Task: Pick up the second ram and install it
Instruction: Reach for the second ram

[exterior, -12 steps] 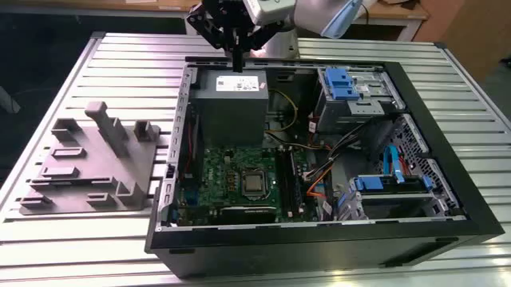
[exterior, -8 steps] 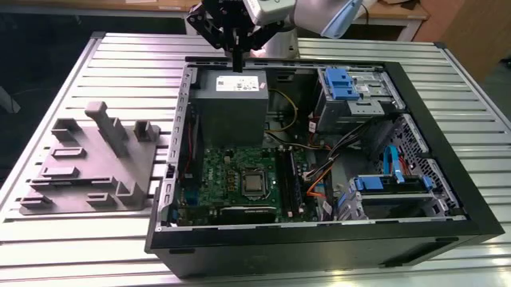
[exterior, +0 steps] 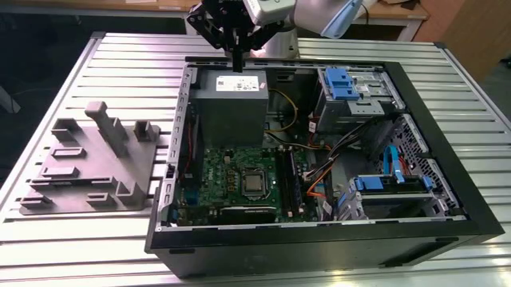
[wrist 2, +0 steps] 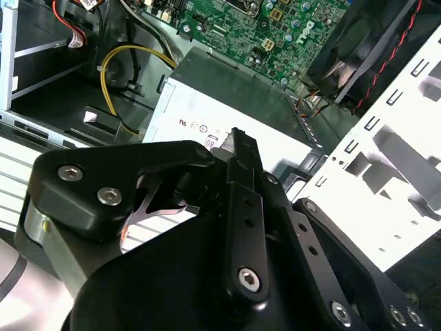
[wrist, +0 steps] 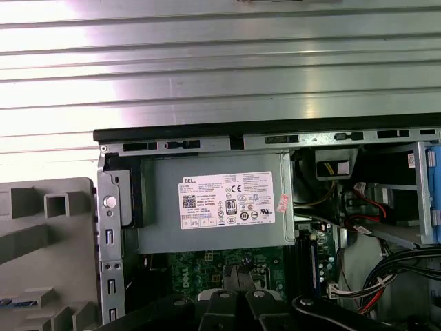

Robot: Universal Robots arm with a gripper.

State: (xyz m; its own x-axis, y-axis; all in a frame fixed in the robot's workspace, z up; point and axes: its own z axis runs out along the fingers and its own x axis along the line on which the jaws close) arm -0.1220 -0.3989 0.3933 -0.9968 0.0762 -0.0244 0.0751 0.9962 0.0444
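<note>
My gripper (exterior: 237, 67) hangs above the far edge of the open computer case (exterior: 447, 179), over the grey power supply (exterior: 230, 104). Its fingers are shut, and nothing shows between them in the second wrist view, where the gripper (wrist 2: 238, 136) points at the power supply's white label (wrist 2: 207, 124). A dark stick (wrist: 313, 265) stands among the slots beside the green motherboard (exterior: 239, 179). A thin blue strip (wrist: 15, 301) lies in the grey fixture (exterior: 88, 161). I cannot tell whether either one is the second ram.
The case lies on a ribbed metal table (exterior: 128, 66). Blue drive cages (exterior: 347, 84) and loose cables (exterior: 319, 173) fill the exterior view's right half of the case. The fixture with its upright posts stands outside the case at the exterior view's left.
</note>
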